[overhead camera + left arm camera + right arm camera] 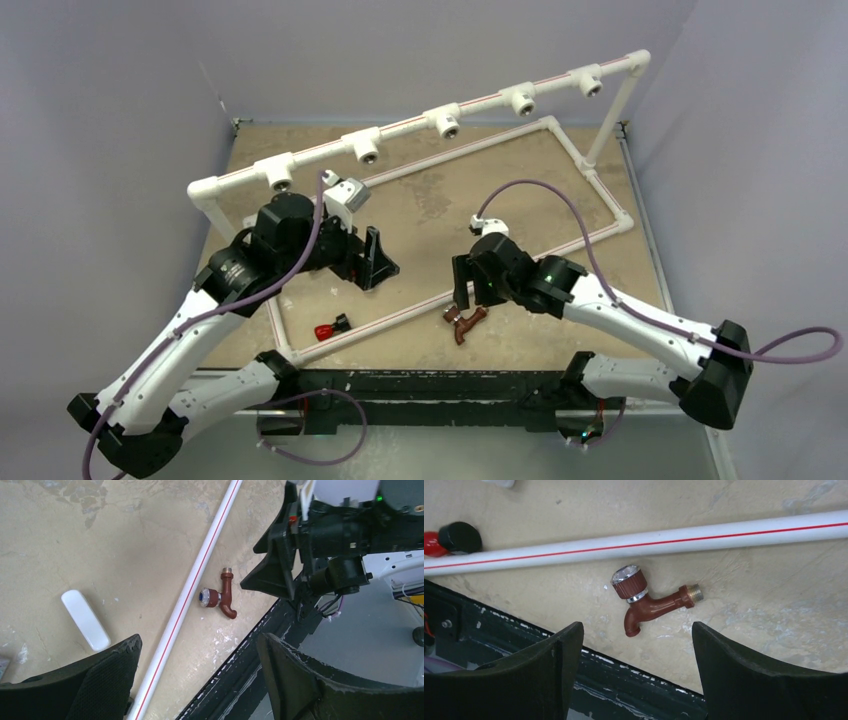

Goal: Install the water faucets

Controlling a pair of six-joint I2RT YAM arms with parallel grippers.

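The right gripper (636, 632) hangs with its jaws apart and empty, just above the water faucet (650, 605). The faucet lies on its side near the middle of the worktop's (764, 605) near edge, between that edge and the red-striped white pipe (674, 541), its knob just beside the pipe. The left gripper (199, 640), jaws wide and empty, hovers just left of the worktop's middle. A white oblong block (85, 619) lies beyond the pipe. A small red-and-black piece (330, 328) sits toward the near left corner.
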